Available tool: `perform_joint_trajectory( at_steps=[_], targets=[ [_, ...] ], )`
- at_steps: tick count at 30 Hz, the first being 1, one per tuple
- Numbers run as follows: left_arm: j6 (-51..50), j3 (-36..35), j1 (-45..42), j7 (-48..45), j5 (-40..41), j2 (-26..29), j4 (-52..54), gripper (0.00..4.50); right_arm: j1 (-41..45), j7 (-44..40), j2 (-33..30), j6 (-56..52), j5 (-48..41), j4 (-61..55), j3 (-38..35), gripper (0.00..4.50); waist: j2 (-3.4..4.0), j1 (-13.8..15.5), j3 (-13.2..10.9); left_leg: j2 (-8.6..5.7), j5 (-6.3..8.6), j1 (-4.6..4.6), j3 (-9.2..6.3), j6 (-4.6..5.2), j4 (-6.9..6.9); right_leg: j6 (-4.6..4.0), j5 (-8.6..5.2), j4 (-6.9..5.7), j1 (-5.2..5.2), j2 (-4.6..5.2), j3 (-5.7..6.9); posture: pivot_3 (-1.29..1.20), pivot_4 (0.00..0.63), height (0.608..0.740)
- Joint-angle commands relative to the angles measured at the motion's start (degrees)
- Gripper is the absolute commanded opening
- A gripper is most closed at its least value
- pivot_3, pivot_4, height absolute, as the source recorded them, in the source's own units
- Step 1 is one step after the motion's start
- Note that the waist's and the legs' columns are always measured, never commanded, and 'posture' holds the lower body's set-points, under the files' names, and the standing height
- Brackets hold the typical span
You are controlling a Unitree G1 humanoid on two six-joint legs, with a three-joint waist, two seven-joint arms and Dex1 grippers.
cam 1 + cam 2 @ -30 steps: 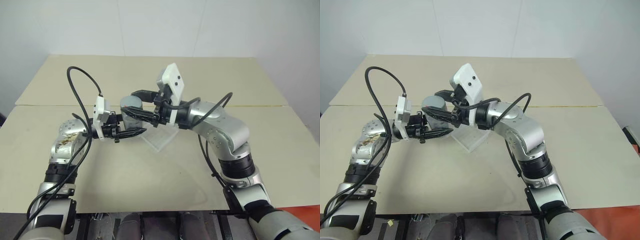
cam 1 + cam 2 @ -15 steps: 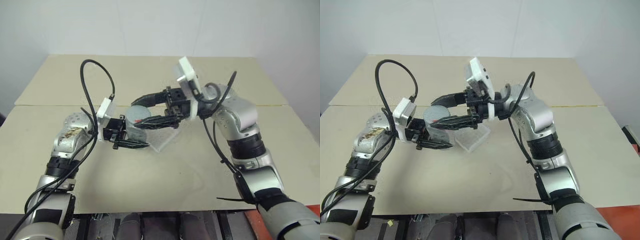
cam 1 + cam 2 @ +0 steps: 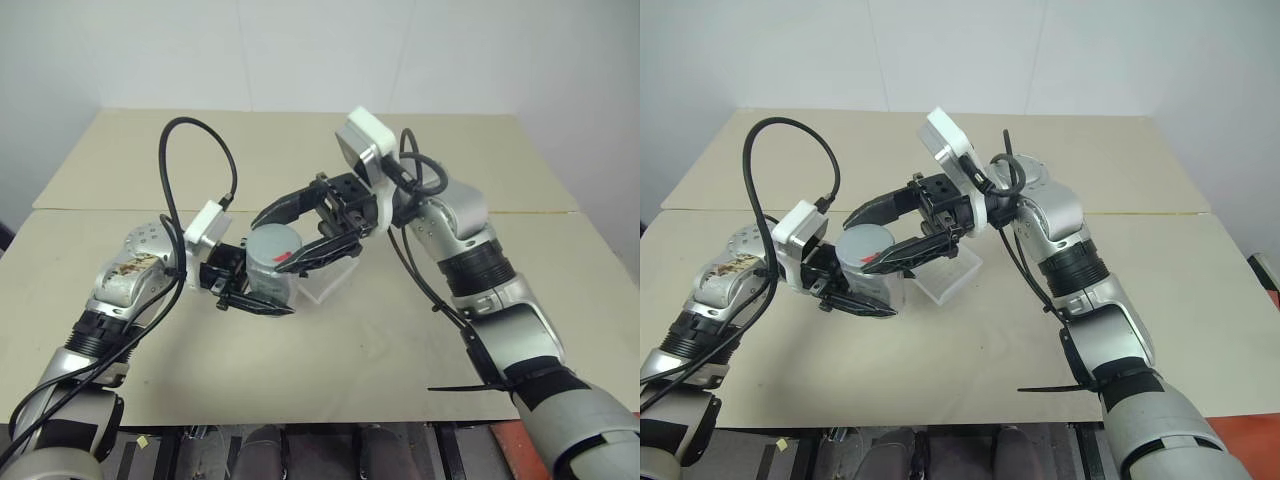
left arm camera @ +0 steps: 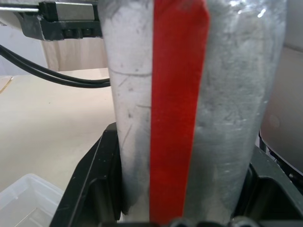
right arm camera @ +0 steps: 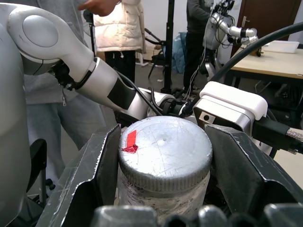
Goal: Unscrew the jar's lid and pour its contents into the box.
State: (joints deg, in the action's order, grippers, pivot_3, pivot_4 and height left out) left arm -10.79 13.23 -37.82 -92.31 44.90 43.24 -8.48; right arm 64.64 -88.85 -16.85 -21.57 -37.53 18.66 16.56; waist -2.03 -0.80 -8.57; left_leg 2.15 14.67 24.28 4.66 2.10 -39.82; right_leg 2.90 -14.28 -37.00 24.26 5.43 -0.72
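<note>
Table [image 3: 560, 270] lies under both your arms, beige and seamed across the middle. Your left gripper [image 3: 262, 295] is clamped on the jar [image 3: 268, 268], holding it upright above the tabletop, red stripe facing its wrist. Your right gripper [image 3: 283, 236] reaches in from the opposite side, its two fingers [image 5: 90, 175] closed on the lid [image 5: 164, 152], touching it on each side. Just beyond the jar, under your right gripper, sits the box [image 3: 325, 283].

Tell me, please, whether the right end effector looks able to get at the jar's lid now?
Probably yes: the right end effector straddles the lid, fingers against either side, nothing between.
</note>
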Motion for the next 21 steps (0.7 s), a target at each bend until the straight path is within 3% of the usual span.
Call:
perform_joint_trajectory(
  at_steps=[1, 3, 10, 16, 21],
  targets=[
    [1.06, -2.55, -0.48, -0.19, 0.97, -0.13, -0.45, 2.39, 0.61, -2.65, 0.88, 0.65, 1.43, -0.04, -1.32, 3.92, 0.0, -0.01, 0.0, 0.01, 0.0, -0.01, 0.0, -0.01, 0.0, 0.0, 0.0, -0.01, 0.0, -0.01, 0.0, 0.0, 0.15, 0.74],
    [0.87, -3.71, -0.08, -0.19, 0.22, -0.31, -1.07, 2.39, 0.04, -0.92, 0.91, 0.95, 1.94, -0.73, -2.5, 4.45, 0.01, -0.04, 0.0, 0.01, -0.01, -0.01, 0.0, -0.02, 0.0, 0.0, 0.0, -0.02, 0.01, -0.01, 0.0, 0.0, 0.15, 0.74],
    [0.49, -9.84, 2.86, 1.79, -3.54, -0.95, -3.29, 2.39, -3.05, 8.24, -0.67, 0.1, 4.86, -4.84, -6.65, 4.45, 0.01, -0.03, 0.0, 0.01, -0.02, 0.0, 0.01, -0.04, 0.01, 0.0, 0.0, -0.01, 0.01, 0.0, 0.0, 0.0, 0.15, 0.74],
    [1.93, -14.96, 6.99, 13.76, -8.45, -4.67, -2.8, 2.39, -10.84, 29.04, -1.0, -3.59, 7.89, -18.66, -12.26, 4.45, 0.0, 0.11, 0.0, 0.01, -0.03, 0.02, -0.01, -0.05, 0.01, 0.0, 0.0, -0.03, 0.02, 0.05, 0.02, 0.0, 0.15, 0.74],
    [3.08, -15.06, 6.66, 21.83, -14.21, -8.97, -3.14, 2.39, -14.0, 41.9, 0.55, -11.29, 8.7, -30.71, -10.92, 4.45, 0.0, 0.1, 0.0, -0.03, -0.03, 0.02, 0.0, -0.05, 0.01, 0.0, 0.0, -0.07, 0.02, 0.08, 0.02, 0.0, 0.15, 0.74]
  ],
)
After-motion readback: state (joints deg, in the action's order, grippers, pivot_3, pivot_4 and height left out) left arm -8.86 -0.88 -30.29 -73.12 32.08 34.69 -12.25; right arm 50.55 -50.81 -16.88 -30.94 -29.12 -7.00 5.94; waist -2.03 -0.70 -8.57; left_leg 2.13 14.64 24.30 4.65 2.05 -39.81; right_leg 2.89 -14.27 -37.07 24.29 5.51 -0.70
